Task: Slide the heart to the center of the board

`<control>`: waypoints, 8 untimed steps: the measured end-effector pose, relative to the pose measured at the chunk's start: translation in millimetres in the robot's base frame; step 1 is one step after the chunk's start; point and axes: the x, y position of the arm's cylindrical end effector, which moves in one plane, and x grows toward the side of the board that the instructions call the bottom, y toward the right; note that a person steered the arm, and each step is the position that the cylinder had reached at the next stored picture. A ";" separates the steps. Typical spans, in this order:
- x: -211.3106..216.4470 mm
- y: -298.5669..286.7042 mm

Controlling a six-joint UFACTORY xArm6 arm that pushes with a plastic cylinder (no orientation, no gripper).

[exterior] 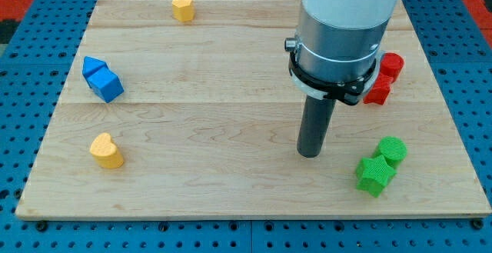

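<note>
1. I have no jaws to open or close, and nothing is held; my arm ends in a dark rod, and my tip (pixel 309 154) rests on the counter (pixel 231 184) to the right of the board's middle, touching no block.
2. Nearest the view's bottom, at about 4 o'clock from my tip and close by, sit the green star block (pixel 375 174) and the green cylinder (pixel 393 150), touching each other.
3. The yellow heart (pixel 106 151) lies well apart from my tip at about 9 o'clock, near the board's lower left corner. It is a small, rounded yellow-orange piece, lobes toward the view's top left, its point toward the bottom right, lying flat and alone.
4. To do this step well, I judge I should travel round to the heart's far side, at about 8 o'clock of it, without brushing it on the way. Then I push through its middle toward 2 o'clock, where the board's centre lies. An off-centre push would likely spin it or let it slip past the rod, so short corrected strokes seem safest.
5. Farther up, at 10 o'clock from the tip, the blue block (pixel 101 78) sits near the left edge, clear of my intended path.
6. At 1 o'clock, two red blocks (pixel 384 78) sit partly hidden behind my arm.
7. Farthest, at 11 o'clock, a yellow pentagon-like block (pixel 183 8) sits by the top edge.
</note>
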 end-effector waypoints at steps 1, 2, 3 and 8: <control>0.0 9.0; 0.0 17.9; 0.0 22.2; -4.5 22.3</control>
